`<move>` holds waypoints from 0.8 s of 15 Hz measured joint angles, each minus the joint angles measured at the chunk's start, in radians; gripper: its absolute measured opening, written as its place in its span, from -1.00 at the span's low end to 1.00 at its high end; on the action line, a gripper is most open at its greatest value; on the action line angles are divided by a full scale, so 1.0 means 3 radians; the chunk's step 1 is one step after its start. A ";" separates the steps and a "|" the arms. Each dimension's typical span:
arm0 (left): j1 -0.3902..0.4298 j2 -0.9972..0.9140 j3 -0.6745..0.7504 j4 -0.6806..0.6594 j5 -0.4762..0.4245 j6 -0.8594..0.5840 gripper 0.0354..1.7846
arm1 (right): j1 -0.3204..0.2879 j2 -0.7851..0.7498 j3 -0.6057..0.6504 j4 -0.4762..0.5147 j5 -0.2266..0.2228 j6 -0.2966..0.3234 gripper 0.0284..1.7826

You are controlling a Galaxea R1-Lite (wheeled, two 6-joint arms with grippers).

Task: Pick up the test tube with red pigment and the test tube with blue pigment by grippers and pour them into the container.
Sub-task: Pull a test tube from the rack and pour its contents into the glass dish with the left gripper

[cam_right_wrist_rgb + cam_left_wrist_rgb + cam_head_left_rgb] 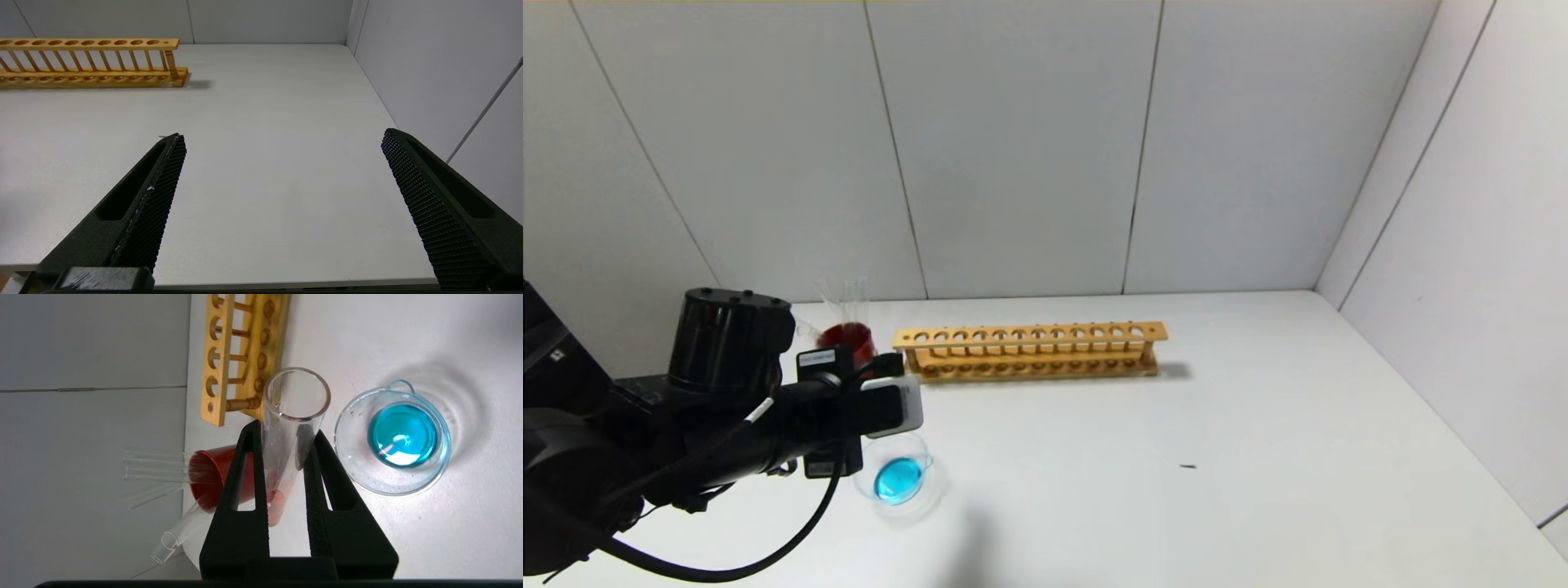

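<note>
Left pincer (286,457) is clamped on the test tube with red pigment (288,445), red not poured yet. At its 3 o'clock the container (347,457) holds blue already. Right pincer (282,196) is idle, jaws apart, over bare worktop (265,122). Rack (1029,351) stands beyond.

bright, even light from overhead, soft short shadow to the right of the wooden rack (1029,351), faint ringed shadow around the container (392,441), white glint on its blue liquid, frames sharp
</note>
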 joint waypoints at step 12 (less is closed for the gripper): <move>0.0321 -0.0030 0.0118 -0.0006 0.0001 0.0973 -0.69 | 0.0000 0.0000 0.0000 0.0000 0.0001 0.0000 0.96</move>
